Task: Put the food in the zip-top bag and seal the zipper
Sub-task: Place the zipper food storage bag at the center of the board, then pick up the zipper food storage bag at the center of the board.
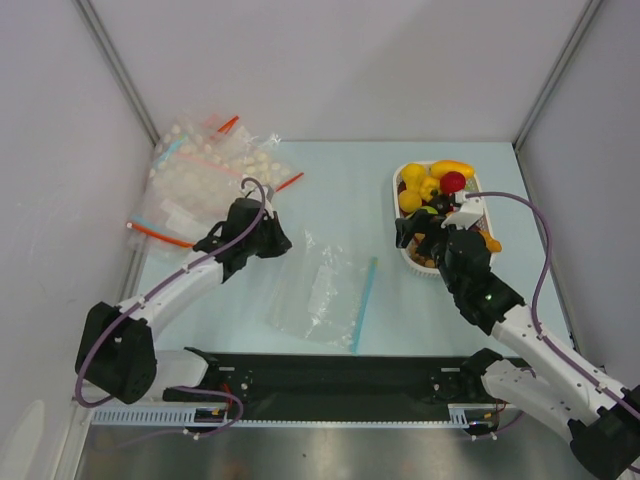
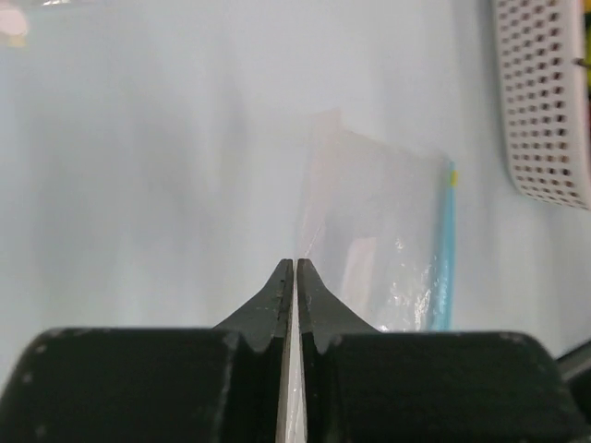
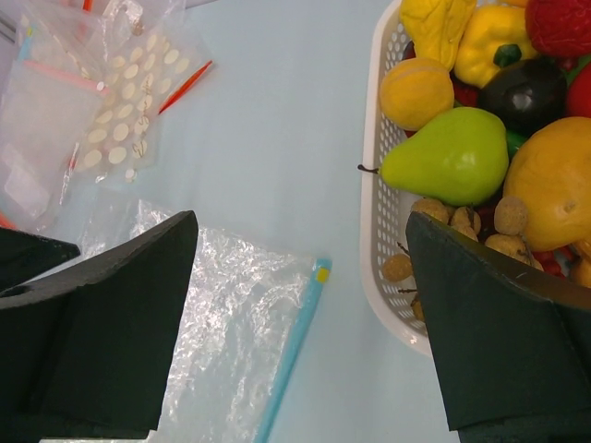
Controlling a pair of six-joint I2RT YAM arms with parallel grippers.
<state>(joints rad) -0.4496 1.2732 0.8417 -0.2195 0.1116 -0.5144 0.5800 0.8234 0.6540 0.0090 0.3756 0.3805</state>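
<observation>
Two arms in view, both over the pale blue table (image 1: 340,190).

Left gripper (image 1: 283,245): jaws clenched together, only a hairline slit between the fingertips in the left wrist view. The tips sit right at the left edge of the zip-top bag (image 1: 320,285). No film is pinched between them.

Right gripper (image 1: 422,238): jaws spread wide, nothing between them. In the right wrist view one finger (image 3: 120,314) hangs over the bag's crinkled film, and the other (image 3: 499,323) over the near corner of the white perforated tray (image 1: 395,190).

Zip-top bag: clear, lying flat on the table between the two grippers, nothing visible inside. The zipper (image 1: 363,305), a thin light blue strip, runs along the bag's right side, facing the tray but apart from it.

Food (image 1: 432,185): all heaped in the tray. The right wrist view shows a green pear (image 3: 457,157) against the tray's left wall, a yellow pepper (image 3: 494,41), a dark purple fruit (image 3: 526,92), a red piece (image 3: 559,23) and several small tan pieces (image 3: 462,221) below the pear.

Heap of other clear bags (image 1: 205,175), some with red strips, lies at the far left, close to the zip-top bag's far left corner.
</observation>
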